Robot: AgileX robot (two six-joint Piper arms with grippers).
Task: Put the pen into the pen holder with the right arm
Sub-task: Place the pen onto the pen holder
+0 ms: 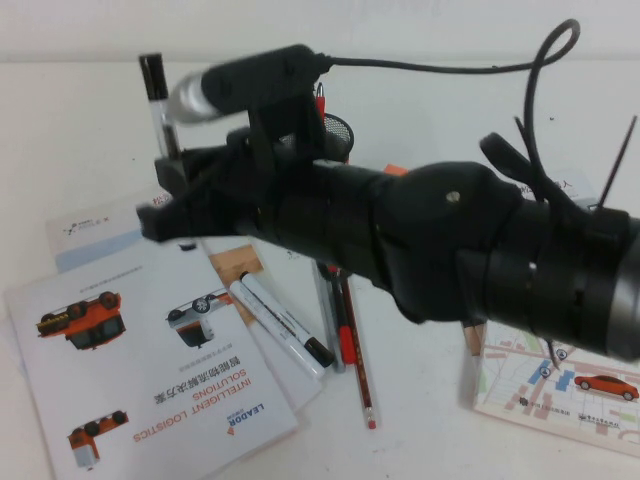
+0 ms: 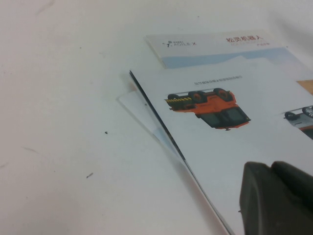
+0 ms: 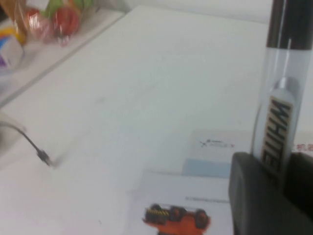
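My right arm [image 1: 430, 240] reaches across the high view. My right gripper [image 1: 168, 168] is shut on the pen [image 1: 154, 95], a slim white marker held upright with its black cap on top, raised above the brochures. In the right wrist view the pen [image 3: 279, 93] stands between the dark fingers [image 3: 249, 196] of the right gripper [image 3: 279, 178], with lettering on its barrel. The pen holder [image 1: 339, 130] is mostly hidden behind the arm; only a piece of black mesh rim shows, to the right of the gripper. My left gripper [image 2: 275, 196] hovers low in front of the brochures, fingers together and empty.
Brochures [image 1: 140, 370] lie at the front left, with two thick white markers [image 1: 282, 322], a grey pen [image 1: 328, 318] and a red pencil [image 1: 352, 352] beside them. A map card [image 1: 560, 385] lies at the front right. Colourful items [image 3: 54, 19] sit beyond the table's left edge.
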